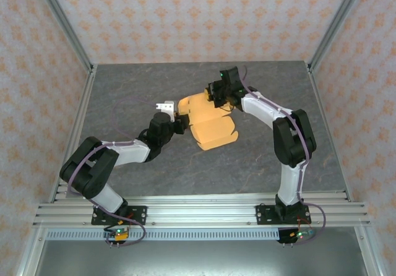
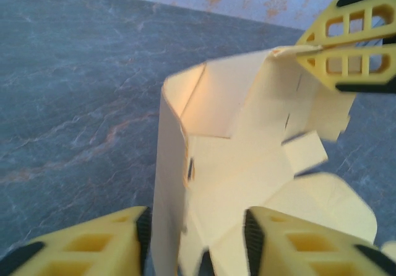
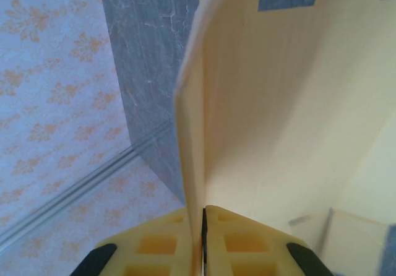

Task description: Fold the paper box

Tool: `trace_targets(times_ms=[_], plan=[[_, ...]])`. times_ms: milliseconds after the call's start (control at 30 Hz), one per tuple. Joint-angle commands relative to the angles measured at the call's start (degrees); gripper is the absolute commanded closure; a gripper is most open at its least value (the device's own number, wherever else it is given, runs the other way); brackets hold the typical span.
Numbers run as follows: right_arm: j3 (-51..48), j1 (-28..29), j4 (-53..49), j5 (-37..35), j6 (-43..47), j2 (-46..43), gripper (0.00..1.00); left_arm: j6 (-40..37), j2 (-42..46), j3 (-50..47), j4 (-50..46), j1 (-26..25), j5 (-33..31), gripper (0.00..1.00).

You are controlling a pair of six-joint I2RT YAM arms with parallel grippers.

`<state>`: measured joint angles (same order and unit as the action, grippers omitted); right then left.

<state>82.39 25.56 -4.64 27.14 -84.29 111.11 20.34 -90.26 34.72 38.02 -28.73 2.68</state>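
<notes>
**Clerk:** Item one, the paper box (image 1: 213, 127)?

**Me:** One sheet of orange-tan card, part folded. It rests on the grey table (image 1: 136, 90). In the top view its flat flaps spread on the near side, and its raised panels stand on the far side.

**Clerk:** Item two, your left gripper (image 1: 180, 124)?

**Me:** At the box's left edge. My left wrist view shows its jaws apart, with an upright wall of the box (image 2: 247, 164) standing between them, just beside the left finger (image 2: 93, 242). I cannot tell whether that finger touches the wall.

**Clerk:** Item three, your right gripper (image 1: 216, 96)?

**Me:** At the box's far edge. Its jaws are pressed together on a standing panel (image 3: 278, 103), whose edge runs straight down between the fingertips (image 3: 164, 245). From the left wrist, that same gripper (image 2: 309, 50) pinches the top corner of the tallest flap.
</notes>
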Motion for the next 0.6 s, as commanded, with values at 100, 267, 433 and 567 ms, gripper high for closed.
trace_targets(times_ms=[100,267,433,567], plan=[[-12.8,-0.2,23.0,-0.9,4.2,-4.8,0.88,1.1,5.2,-2.7,-0.9,1.7,3.5,0.31],[-17.8,-0.2,30.8,0.9,7.7,-5.7,0.85,1.4,6.5,-3.3,-5.3,3.1,1.0,0.32],[-20.8,-0.8,40.8,4.6,6.2,-4.7,0.84,1.5,5.9,-3.5,-7.8,4.4,-2.3,0.33],[-21.3,-0.8,44.2,6.7,6.3,-4.3,0.84,0.0,5.3,-6.6,-2.1,5.7,-0.8,0.34]])
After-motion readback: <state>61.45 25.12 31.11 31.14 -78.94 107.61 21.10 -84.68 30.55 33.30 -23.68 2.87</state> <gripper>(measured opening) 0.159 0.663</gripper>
